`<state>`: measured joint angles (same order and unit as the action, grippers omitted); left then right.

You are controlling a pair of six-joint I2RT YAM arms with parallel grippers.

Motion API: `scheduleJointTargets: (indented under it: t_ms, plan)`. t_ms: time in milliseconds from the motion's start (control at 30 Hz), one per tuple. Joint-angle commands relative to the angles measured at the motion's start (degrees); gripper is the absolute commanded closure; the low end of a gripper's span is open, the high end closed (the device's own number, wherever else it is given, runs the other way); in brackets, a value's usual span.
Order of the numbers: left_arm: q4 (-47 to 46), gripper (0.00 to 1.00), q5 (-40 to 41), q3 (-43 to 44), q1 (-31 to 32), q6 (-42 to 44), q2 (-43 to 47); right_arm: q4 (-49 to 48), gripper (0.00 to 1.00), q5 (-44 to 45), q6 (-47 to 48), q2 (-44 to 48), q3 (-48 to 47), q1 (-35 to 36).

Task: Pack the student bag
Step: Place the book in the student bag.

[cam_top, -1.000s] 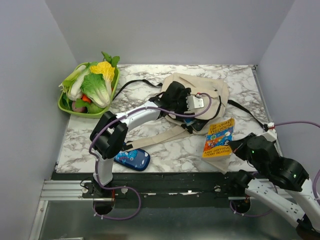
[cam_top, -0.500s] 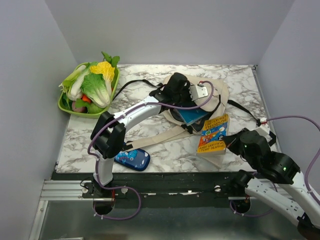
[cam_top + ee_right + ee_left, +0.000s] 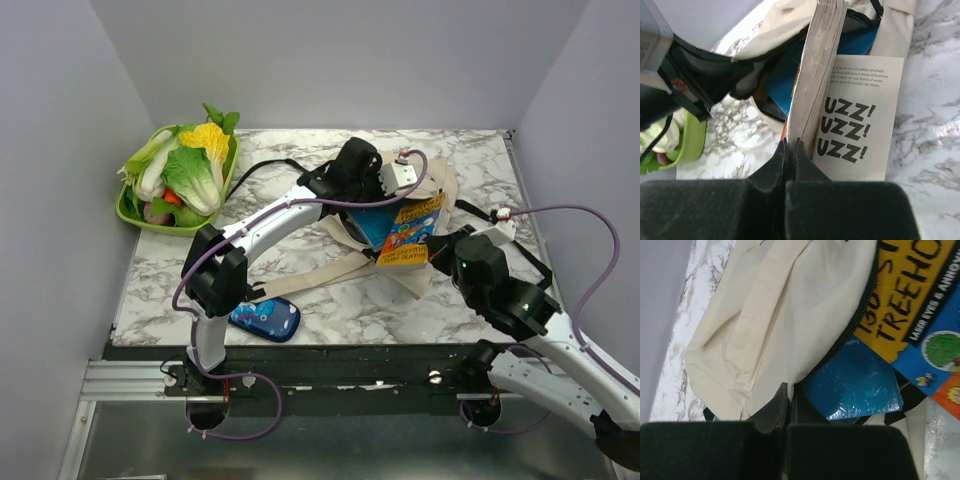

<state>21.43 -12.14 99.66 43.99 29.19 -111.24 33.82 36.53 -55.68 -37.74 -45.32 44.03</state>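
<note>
Left claw clenched the student bag rim while right claw gripped the book at its mouth; next move probably required sliding it deeper.

Robot lab test cell: plain grey partition walls, marble-print tabletop, aluminium mounting rail, purple cabling.

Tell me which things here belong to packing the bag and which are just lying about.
Job: student bag, pinched by left gripper; yellow book in right gripper; blue book in bag's opening; probably pencil case, waiting.
Lying about: tray of vegetables.
</note>
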Motion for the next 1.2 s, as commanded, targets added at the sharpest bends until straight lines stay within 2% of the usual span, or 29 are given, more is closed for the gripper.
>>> scheduleJointTargets:
  t_ms: [0,167,333,600,733,800,833,900,933,1033,1167]
  plan:
    - [2.5,1.0,-2.0,1.6,0.2,-2.2,2.4,-16.7,0.99,8.1,2.0,-4.0,-0.2,-0.6]
    - [4.2,1.0,-3.4,2.6,0.2,-4.6,3.1,-18.2,0.99,8.6,-2.3,-15.2,0.3,-3.4]
    - [5.6,1.0,-4.8,1.8,0.2,-6.2,5.1,-25.6,0.99,6.9,-3.6,-23.2,0.9,-7.3]
    - [5.9,1.0,-6.5,1.0,0.2,-9.1,7.4,-28.2,0.99,5.1,-5.1,-38.5,-7.5,-9.5]
    - [6.2,1.0,-6.9,1.2,0.2,-9.8,7.4,-27.2,0.99,2.0,-6.1,-41.1,-9.2,-9.6]
    - [5.9,1.0,-7.0,0.9,0.2,-9.6,7.4,-27.0,0.91,0.1,-6.4,-41.1,-8.6,-9.6]
    - [5.8,1.0,-7.0,0.5,0.1,-9.5,7.4,-26.9,0.69,-0.8,-6.2,-40.9,-8.4,-9.5]
    - [5.6,1.0,-7.2,0.1,0.1,-9.4,7.3,-26.3,0.48,-4.3,-6.2,-40.8,-7.6,-9.6]
    - [5.6,1.0,-7.2,-0.2,0.1,-9.4,7.1,-26.1,0.34,-5.5,-5.9,-40.7,-7.2,-9.6]
    - [5.2,1.0,-7.3,-0.3,0.2,-9.6,6.7,-25.1,0.18,-9.1,-5.1,-39.4,-6.3,-9.5]
    - [5.0,1.0,-6.9,-0.2,0.0,-9.6,6.2,-22.9,0.21,-8.8,-4.4,-35.0,-3.6,-9.6]
